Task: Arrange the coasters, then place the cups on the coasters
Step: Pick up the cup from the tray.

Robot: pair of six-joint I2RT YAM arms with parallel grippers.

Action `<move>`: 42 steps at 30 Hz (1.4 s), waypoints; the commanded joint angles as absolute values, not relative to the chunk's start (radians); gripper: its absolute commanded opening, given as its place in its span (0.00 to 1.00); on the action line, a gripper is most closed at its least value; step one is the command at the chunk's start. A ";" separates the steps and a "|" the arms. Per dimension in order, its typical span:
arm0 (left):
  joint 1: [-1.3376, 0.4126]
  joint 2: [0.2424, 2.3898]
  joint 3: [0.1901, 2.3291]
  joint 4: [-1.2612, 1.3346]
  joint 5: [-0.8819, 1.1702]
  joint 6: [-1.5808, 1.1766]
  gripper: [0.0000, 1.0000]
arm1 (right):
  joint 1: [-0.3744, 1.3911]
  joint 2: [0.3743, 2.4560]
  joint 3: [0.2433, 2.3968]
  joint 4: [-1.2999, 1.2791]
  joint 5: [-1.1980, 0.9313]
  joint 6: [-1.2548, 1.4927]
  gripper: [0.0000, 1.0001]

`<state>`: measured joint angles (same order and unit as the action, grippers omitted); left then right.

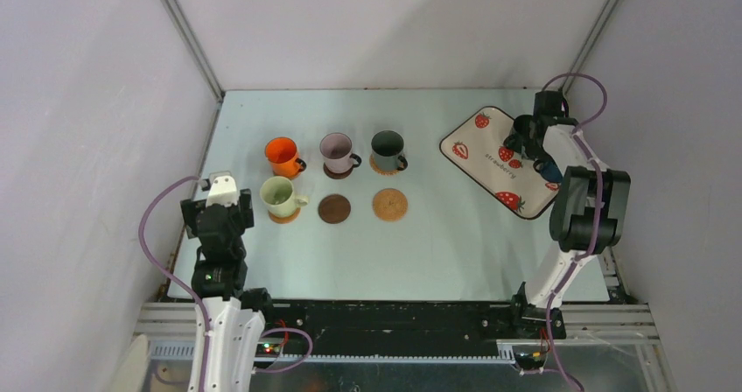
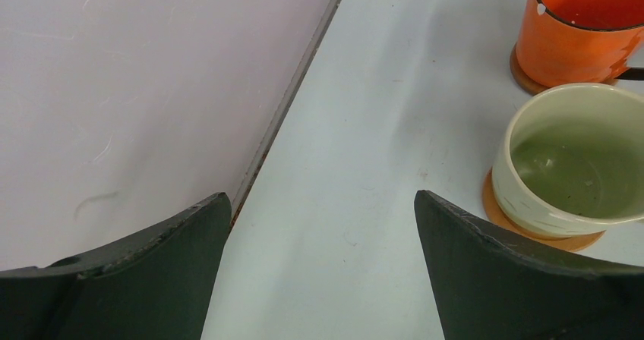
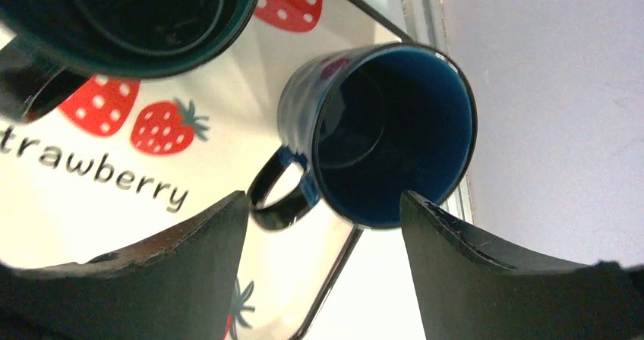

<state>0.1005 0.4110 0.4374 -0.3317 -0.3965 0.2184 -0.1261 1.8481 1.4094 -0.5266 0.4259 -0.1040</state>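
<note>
Navy cup (image 3: 380, 135): glossy glaze, round mouth, on the white strawberry-print tray (image 3: 61, 218).
Upright, loop handle towards one finger of the right claw (image 3: 323, 196), whose parted jaws straddle it, seemingly without contact. Left claw (image 2: 319, 196) gapes over the worktop (image 2: 364, 150).

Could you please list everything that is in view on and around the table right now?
Cups on coasters: four; orange cup, pale mauve cup and dark green cup in the back row, pale green cup in front of the orange one.
Cups on tray: two; navy cup, second dark green cup.
Bare coasters: two; dark brown coaster, tan coaster; front row, right of the pale green cup.
Covered coasters: four; edges showing under the four cups.
Tray: one, white with red strawberries, far right.
Table: one, pale.
Left end effector: open, empty, by the table's left edge.
Right end effector: open, over the tray at the navy cup.
</note>
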 commanded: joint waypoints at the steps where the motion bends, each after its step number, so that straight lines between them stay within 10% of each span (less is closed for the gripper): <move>1: 0.106 0.393 0.464 -0.313 -0.389 0.214 0.98 | -0.109 1.734 1.372 -0.556 0.375 -0.083 0.77; 42: 0.105 0.382 0.466 -0.319 -0.384 0.212 0.98 | -0.170 1.688 1.378 -0.491 0.277 -0.040 0.78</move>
<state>0.1005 0.3801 0.4374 -0.3466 -0.3885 0.2184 -0.1802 1.6501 1.3254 -0.5320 0.2192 -0.0357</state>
